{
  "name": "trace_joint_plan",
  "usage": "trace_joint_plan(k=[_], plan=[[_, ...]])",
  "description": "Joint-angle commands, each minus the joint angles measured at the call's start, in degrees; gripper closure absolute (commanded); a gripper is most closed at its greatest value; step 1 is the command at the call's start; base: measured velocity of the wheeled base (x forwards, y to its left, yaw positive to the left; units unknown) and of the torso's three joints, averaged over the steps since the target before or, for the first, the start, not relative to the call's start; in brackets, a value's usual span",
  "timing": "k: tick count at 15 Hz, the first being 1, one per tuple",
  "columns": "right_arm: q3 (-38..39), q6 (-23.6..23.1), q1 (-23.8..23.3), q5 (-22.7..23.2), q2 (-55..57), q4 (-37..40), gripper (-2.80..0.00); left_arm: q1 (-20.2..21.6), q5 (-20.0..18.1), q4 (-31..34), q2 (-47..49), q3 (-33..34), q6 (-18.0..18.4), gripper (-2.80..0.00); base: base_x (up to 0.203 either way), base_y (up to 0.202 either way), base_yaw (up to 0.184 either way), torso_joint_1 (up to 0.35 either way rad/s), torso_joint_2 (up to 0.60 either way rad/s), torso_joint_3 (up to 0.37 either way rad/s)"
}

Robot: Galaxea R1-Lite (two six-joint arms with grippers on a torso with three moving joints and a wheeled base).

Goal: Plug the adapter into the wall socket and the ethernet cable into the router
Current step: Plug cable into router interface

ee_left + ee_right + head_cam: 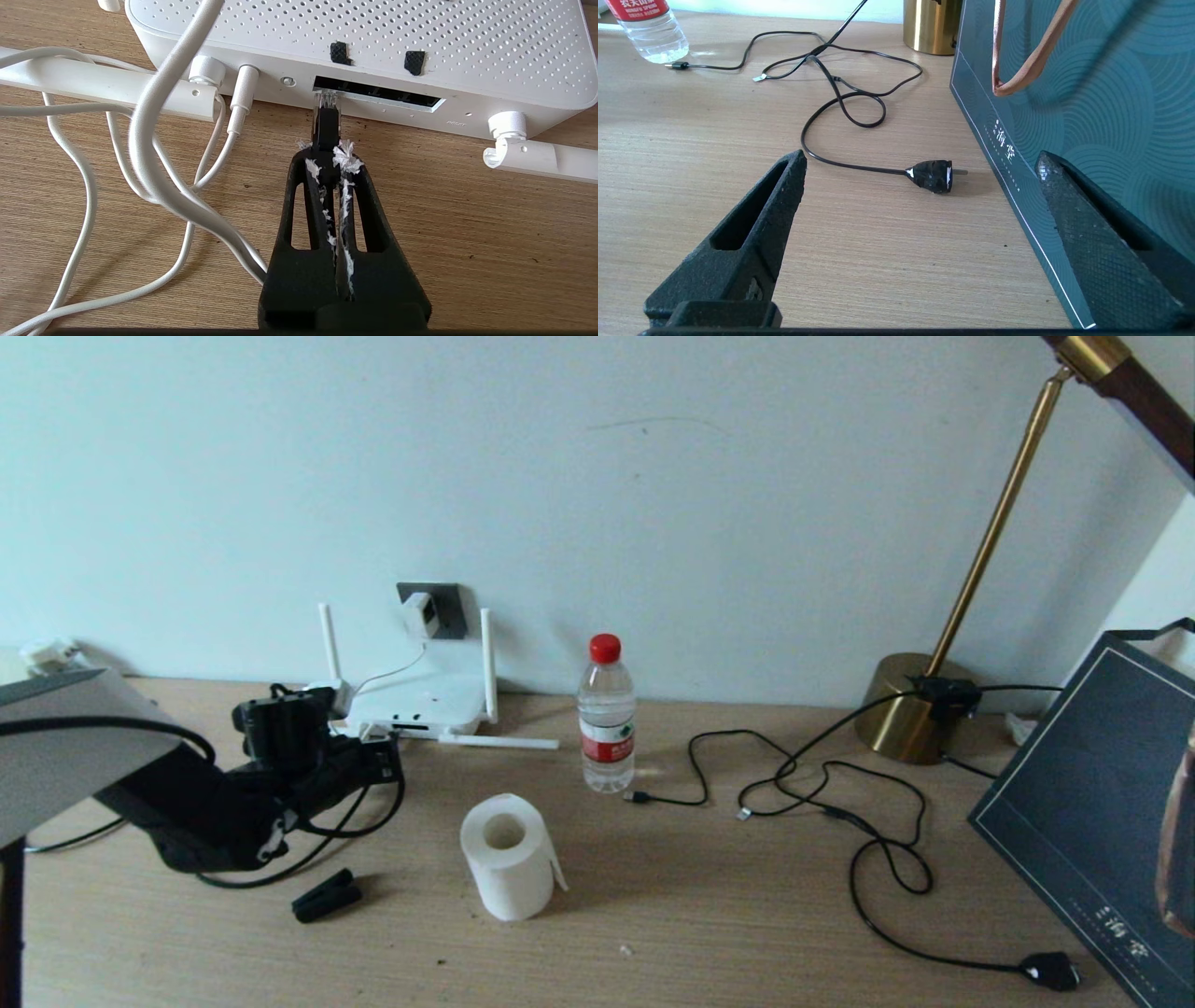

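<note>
Head view: adapter (420, 613) seated in wall socket (442, 608) on the wall above router (417, 706); thin white cord trailing down to router. Router flat on tabletop (709, 905) against the wall, two antennas upright, one lying flat in front. Left gripper (378, 758) at router's front edge. Toilet roll (509, 855), water bottle (606, 714), black clip (326, 896), thin black cables (840, 793), brass lamp (920, 705), dark bag (1092, 812) elsewhere on tabletop.

Left wrist view: fingers (306, 196) pinching ethernet cable (325, 128), clear tip at mouth of leftmost port in router's row.

Right wrist view: right gripper (920, 163) low over tabletop beside bag, fingers spread, nothing between; black plug (931, 175) lying ahead.
</note>
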Motion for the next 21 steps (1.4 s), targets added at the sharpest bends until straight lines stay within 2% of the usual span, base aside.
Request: trace_joint_plan(k=[1,21], plan=[[0.00,0.00,0.02,0.01,0.00,0.00,-2.80,-0.03,0.00,-0.35,0.03,0.05,-0.03,0.00,0.000,0.000,0.000,0.000,0.00,0.000],[0.00,0.00,0.02,0.01,0.00,0.00,-2.80,-0.03,0.17,-0.35,-1.95,1.24,-0.03,0.00,0.000,0.000,0.000,0.000,0.00,0.000]])
